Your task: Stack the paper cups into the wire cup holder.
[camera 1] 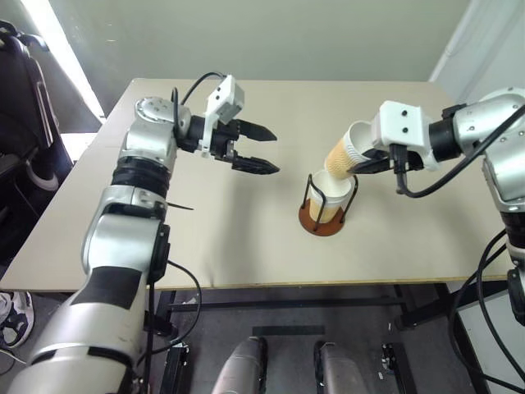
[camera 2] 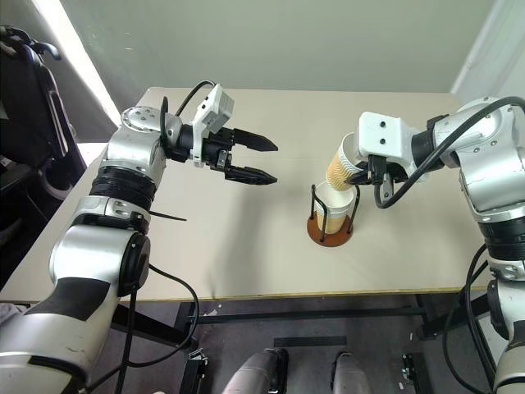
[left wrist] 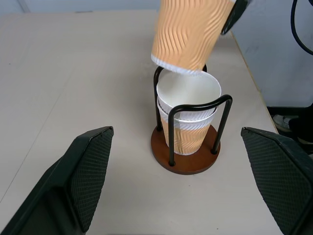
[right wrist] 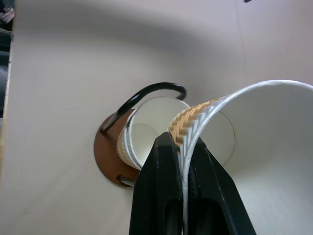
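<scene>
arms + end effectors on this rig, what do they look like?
Both arms: silver-grey shells with black joint bands and loose black cables. White box housing at each wrist. Left end effector: two black tapered fingers with cross-hatched pads. Right end effector: same black fingers.

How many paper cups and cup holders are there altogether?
Paper cups: 3. One is pinched in the right hand, tilted over the holder; two sit nested inside it.
Wire cup holder: 1.
Total: 4.
</scene>
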